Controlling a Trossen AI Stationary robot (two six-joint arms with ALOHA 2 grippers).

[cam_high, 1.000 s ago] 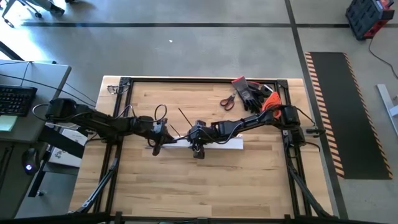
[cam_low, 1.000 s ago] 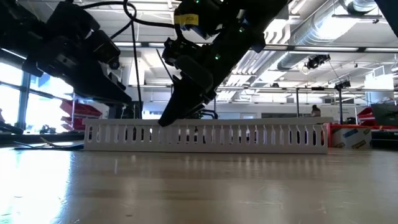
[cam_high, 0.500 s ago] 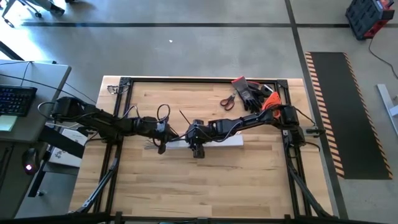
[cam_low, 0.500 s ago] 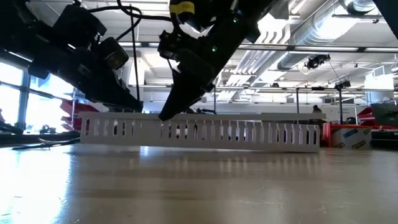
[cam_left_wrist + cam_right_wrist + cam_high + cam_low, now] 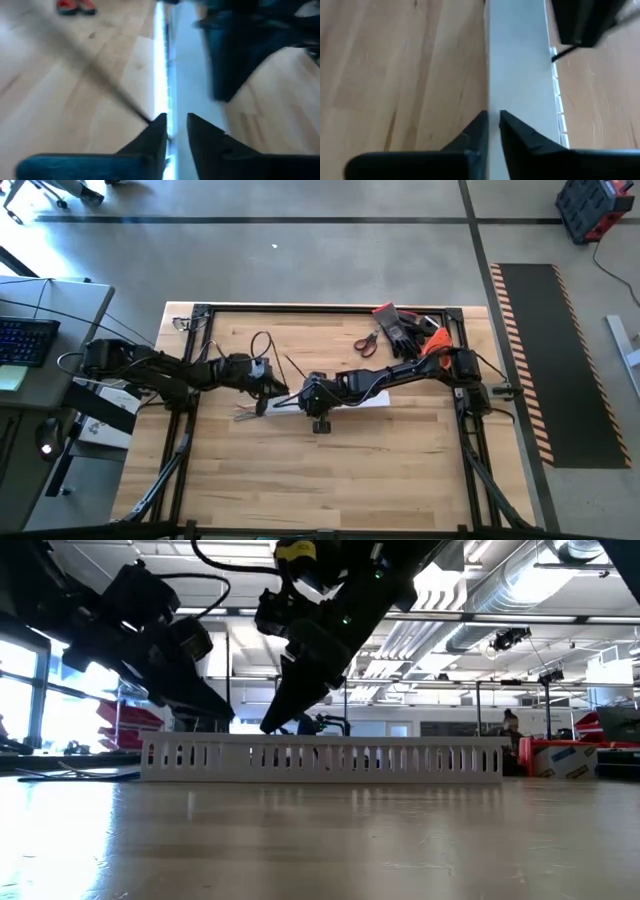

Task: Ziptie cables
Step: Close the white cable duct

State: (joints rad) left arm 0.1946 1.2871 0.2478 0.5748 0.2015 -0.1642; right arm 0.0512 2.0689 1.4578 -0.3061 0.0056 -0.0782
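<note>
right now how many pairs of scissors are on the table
1. The scissors, with red handles, lie near the table's far edge on the right arm's side, just beside the dark gloves. Another pair could be hidden under the arms.

So the bench (image 5: pixel 300 470) is a light butcher-block wood top with a black metal frame running round its edges. Sitting across the middle is a long white slotted plastic channel (image 5: pixel 320 757); in the low view it stands upright on the wood, its row of narrow slots facing the camera. A few thin dark and reddish wires (image 5: pixel 246 413) lie on the wood by the channel's left end. Up in the far right corner are red-handled scissors (image 5: pixel 366 343), flat on the wood, with a heap of black and red gloves (image 5: pixel 405 327) just beside them.
</note>
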